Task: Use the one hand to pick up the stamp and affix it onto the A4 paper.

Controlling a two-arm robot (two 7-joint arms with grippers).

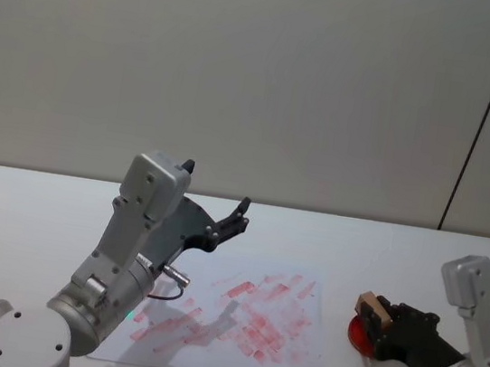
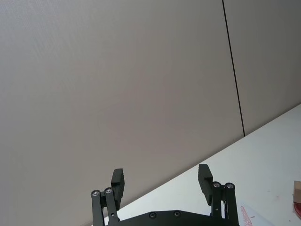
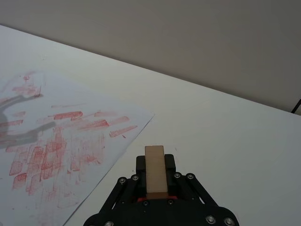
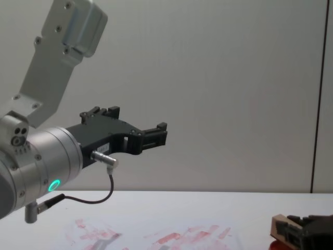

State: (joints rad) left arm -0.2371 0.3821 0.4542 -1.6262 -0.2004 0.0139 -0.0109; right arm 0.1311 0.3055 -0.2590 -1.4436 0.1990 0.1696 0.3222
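Nearest the robot, at the right side of the white tabletop [image 1: 31, 208], the right gripper [image 1: 378, 323] is lying low over the surface with its fingers closed on the stamp [image 1: 371, 309]. In the right wrist view the stamp [image 3: 155, 170] is showing as a light-tan wooden block standing between the two black fingers, its long face turned toward the camera. A flat red ink pad [image 1: 358, 333] is sitting on the table directly beneath and behind the held stamp; whether the stamp is touching it cannot be told. In the chest view the stamp [image 4: 279, 228] is appearing at the lower right corner, just above the table.

Just left of the gripper, the A4 paper [image 1: 293, 359] is lying flat on the tabletop, covered with red and pink rectangular ink marks. The stamp is sitting beside the paper's right edge, not over it.

Farther back, the left gripper [image 1: 239, 214] is hovering high above the paper's far left portion, its fingers spread wide and holding nothing, and a green ring is glowing on its wrist. It is casting a shadow on the sheet.

Beyond the table, a plain grey wall [image 1: 242, 74] is closing the room, with a thin dark vertical seam [image 1: 484, 117] running down it on the right.
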